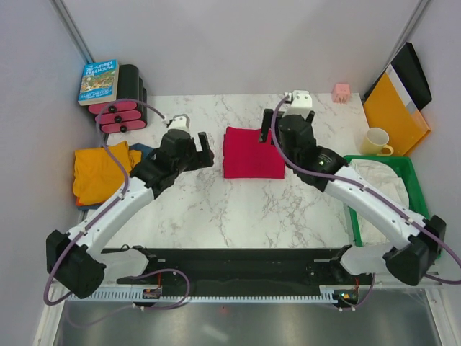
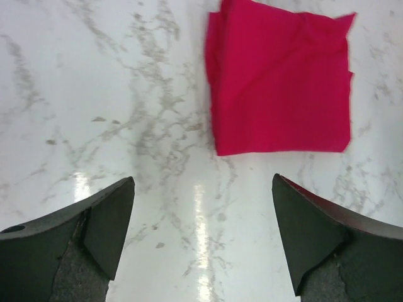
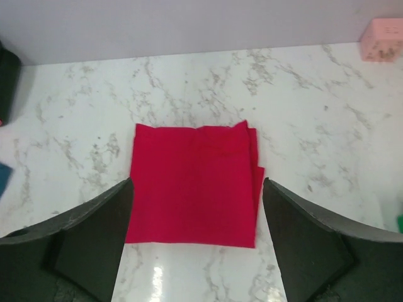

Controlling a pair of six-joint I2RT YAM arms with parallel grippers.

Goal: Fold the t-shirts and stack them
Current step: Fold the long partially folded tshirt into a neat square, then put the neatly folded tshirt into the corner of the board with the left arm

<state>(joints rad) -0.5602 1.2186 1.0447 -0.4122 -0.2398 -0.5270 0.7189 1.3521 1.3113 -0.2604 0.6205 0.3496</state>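
Top view, red t-shirt (image 1: 252,153): folded into a flat rectangle, lying on the desk (image 1: 238,216) towards the back, between the two arms.
Top view, left fingers (image 1: 205,143): apart and holding nothing, just to the left of the red t-shirt and clear of it.
Top view, right fingers (image 1: 266,124): apart and holding nothing, at the red t-shirt's back right corner.
Top view, orange t-shirt (image 1: 97,173): at the desk's left edge, lying on the dark blue t-shirt (image 1: 141,150), of which only edges show.
Top view, surroundings: a book (image 1: 99,81) at the back left, a pink cube (image 1: 341,91) at the back, a mug (image 1: 376,142) and a green tray (image 1: 351,194) on the right.
Left wrist view, left fingers (image 2: 94,239): wide apart over bare marble, nothing between them.
Left wrist view, red t-shirt (image 2: 283,82): ahead and to the right, flat, with layered edges on its left side.
Right wrist view, right fingers (image 3: 82,245): wide apart.
Right wrist view, red t-shirt (image 3: 195,182): flat on the desk, its near edge lying in the gap between the fingers. They are above it and do not touch it.
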